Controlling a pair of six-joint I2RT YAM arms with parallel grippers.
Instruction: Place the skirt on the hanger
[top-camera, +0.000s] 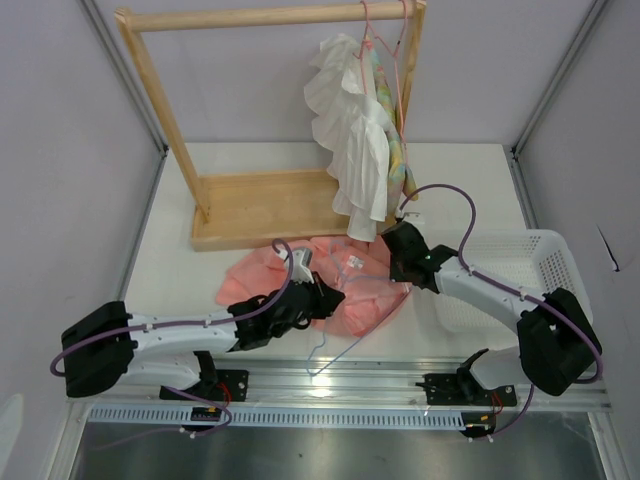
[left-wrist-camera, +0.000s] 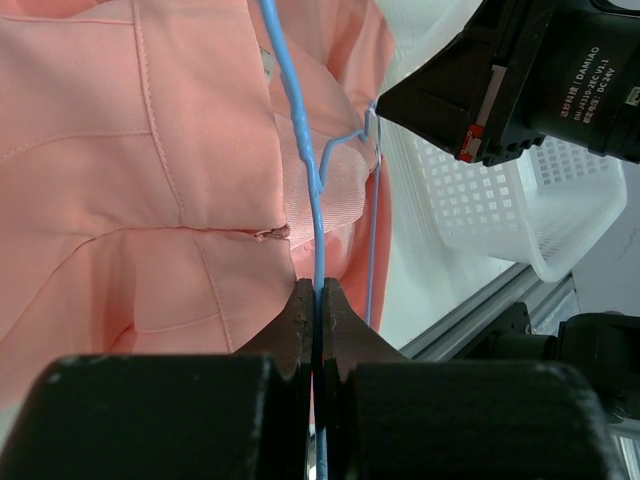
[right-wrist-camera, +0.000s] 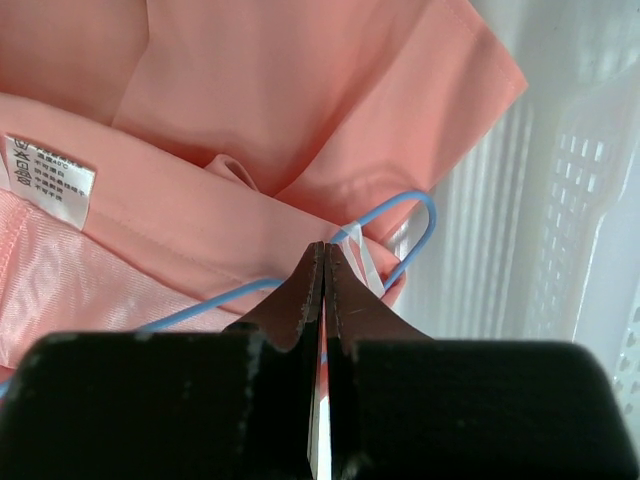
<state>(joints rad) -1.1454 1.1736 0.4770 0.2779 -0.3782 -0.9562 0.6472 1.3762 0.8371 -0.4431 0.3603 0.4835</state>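
The salmon-pink skirt (top-camera: 345, 285) lies crumpled on the table between my arms. Part of the light-blue hanger (top-camera: 335, 352) sticks out past its near edge. My left gripper (top-camera: 322, 297) is shut on the hanger wire (left-wrist-camera: 300, 130), which runs across the skirt (left-wrist-camera: 140, 170). My right gripper (top-camera: 397, 262) is shut at the skirt's (right-wrist-camera: 300, 90) waistband edge, pinching a thin white ribbon loop (right-wrist-camera: 362, 258) where the hanger's bent end (right-wrist-camera: 420, 215) pokes out. The white label (right-wrist-camera: 55, 180) shows at the left of the right wrist view.
A wooden clothes rack (top-camera: 250, 210) stands at the back, holding a white ruffled garment (top-camera: 350, 140), a pastel garment (top-camera: 397, 150) and pink-red hangers (top-camera: 385, 40). A white plastic basket (top-camera: 530, 265) sits at the right, close to my right arm.
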